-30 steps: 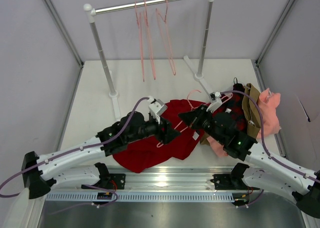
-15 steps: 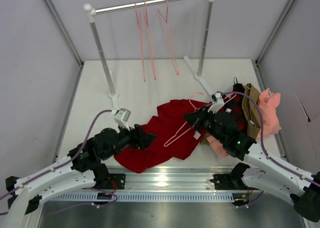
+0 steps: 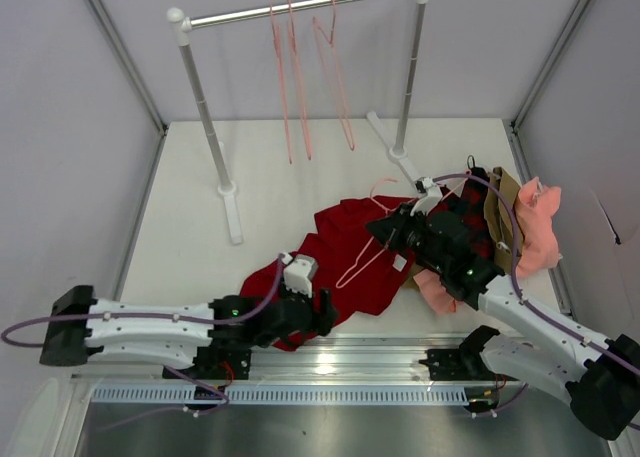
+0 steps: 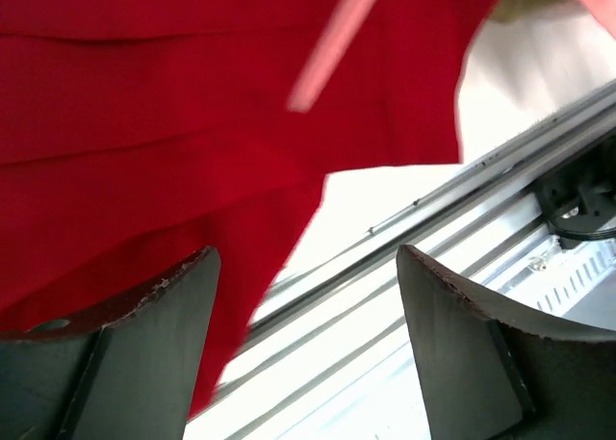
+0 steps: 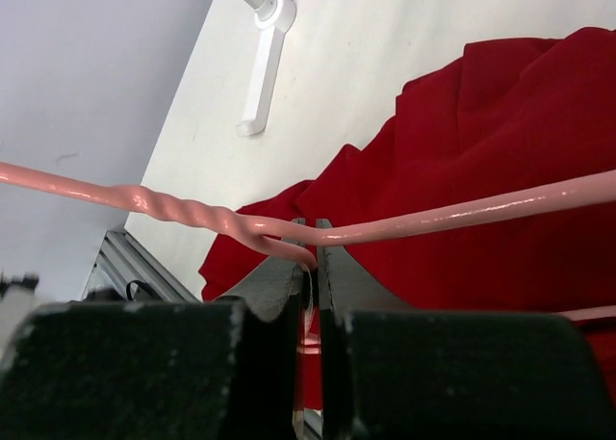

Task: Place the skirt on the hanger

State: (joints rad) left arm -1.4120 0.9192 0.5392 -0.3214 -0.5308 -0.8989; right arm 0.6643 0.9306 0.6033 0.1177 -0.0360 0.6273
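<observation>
Right tool (image 5: 310,257) is pinched together on the hanger (image 5: 462,214) just beside its twisted neck, holding the light, springy wire over the skirt (image 3: 335,267), which lies crumpled mid-surface. Left tool (image 4: 306,259) stands apart, empty, at the skirt's near edge. The limp cloth probably needs gripping at an edge fold. The rail (image 3: 340,355) crowds the near side; open surface (image 3: 280,167) lies towards the rack (image 3: 300,7).

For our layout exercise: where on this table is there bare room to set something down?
Bare: the table left of the rack's left foot, and between it and the right foot, beyond the skirt. Crowded: the right, with clothes pile and hanger.
</observation>
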